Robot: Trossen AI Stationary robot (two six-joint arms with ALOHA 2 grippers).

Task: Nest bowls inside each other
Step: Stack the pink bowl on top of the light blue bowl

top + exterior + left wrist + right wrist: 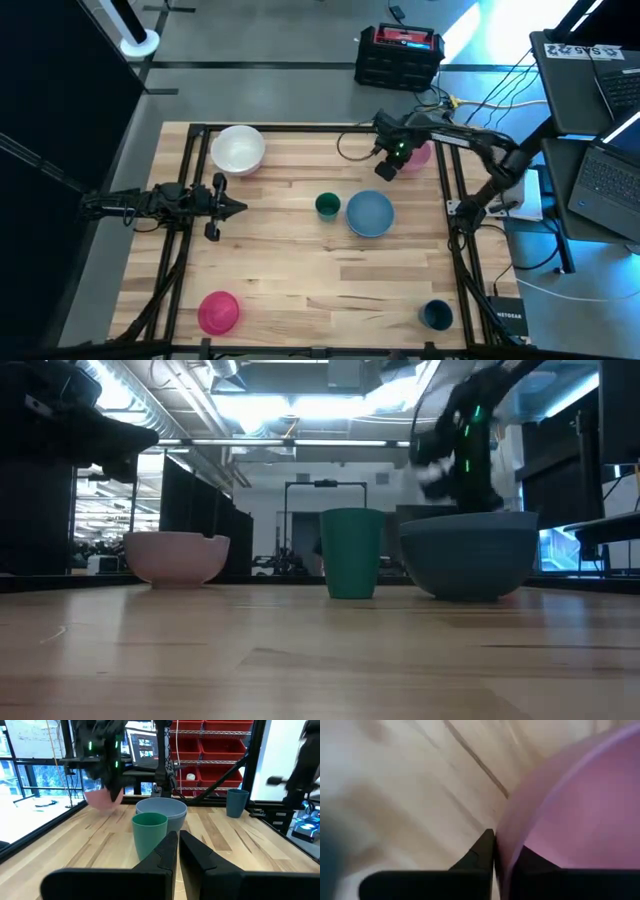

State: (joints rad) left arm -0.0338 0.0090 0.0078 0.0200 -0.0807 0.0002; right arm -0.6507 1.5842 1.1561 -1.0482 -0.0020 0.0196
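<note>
Looking at the pale pink bowl [418, 154] at the table's far right edge — you'll find its rim pinched between your right gripper [501, 851] fingers. Nearby sits the light blue bowl [370, 213], beside the green cup [327, 206] — your left gripper [236, 208] waits clenched, empty.

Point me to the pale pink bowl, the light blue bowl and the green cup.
pale pink bowl [580, 810]: right wrist view, inner wall.
light blue bowl [370, 214]: high view, inside centre.
green cup [351, 555]: low view, side wall.
</note>
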